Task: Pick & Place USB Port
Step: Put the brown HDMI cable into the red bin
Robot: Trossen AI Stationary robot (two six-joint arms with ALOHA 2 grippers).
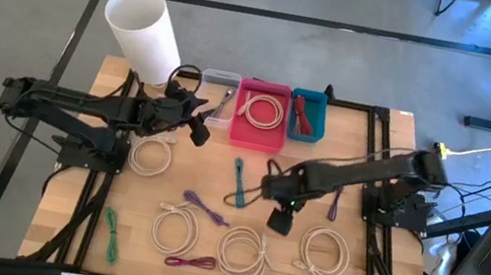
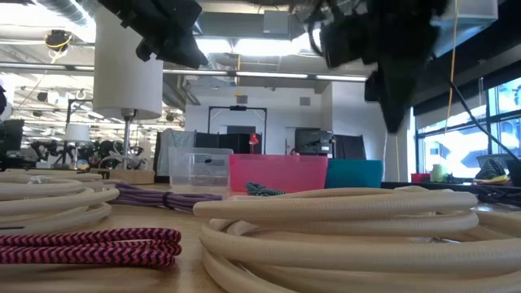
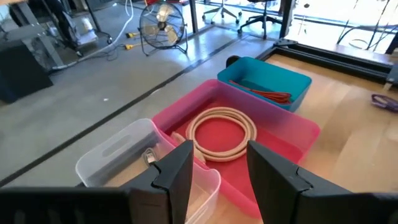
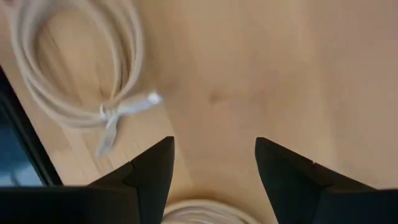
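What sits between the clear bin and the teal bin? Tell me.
The pink bin, holding a coiled white cable, sits between the clear bin and teal bin, clearest in the high view.

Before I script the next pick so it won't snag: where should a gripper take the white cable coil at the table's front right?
Probably across one side of the ring of the white cable coil, coming straight down: it lies flat, its strands bundled together, its centre open to bare wood. The right gripper hangs open beside it.

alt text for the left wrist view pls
The left tool, open and empty, hovers over three bins in a row: a clear bin, a pink bin holding a coiled white cable, and a blue bin holding a red cable.
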